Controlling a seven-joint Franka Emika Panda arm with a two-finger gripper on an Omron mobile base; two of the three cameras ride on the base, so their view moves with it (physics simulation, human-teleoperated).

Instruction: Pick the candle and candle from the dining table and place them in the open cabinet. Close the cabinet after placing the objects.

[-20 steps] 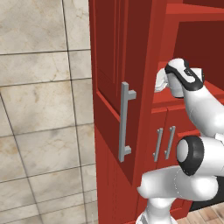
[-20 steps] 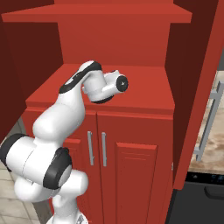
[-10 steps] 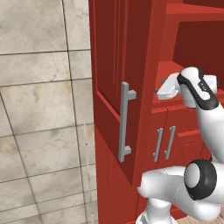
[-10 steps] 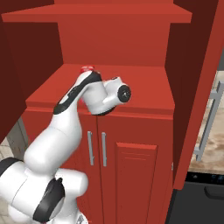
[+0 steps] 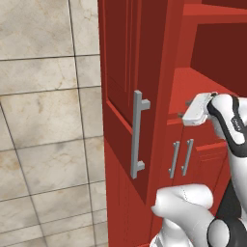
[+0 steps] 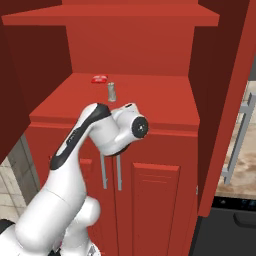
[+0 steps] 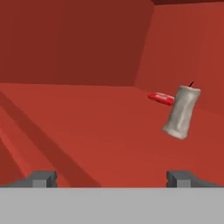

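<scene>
Pulling back from the shelf [image 6: 150, 107], the open, empty gripper [image 7: 111, 177] is leaving the grey candle [image 6: 111, 92] standing near a red item [image 6: 99, 78]; beige tiles [image 5: 43, 120] are lining the wall.

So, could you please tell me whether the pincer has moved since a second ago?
Yes. In the left base view the pincer has drawn back out of the cabinet, toward its front shelf edge, leaving the grey candle standing inside.

No readable text, labels or numbers anywhere.
</scene>
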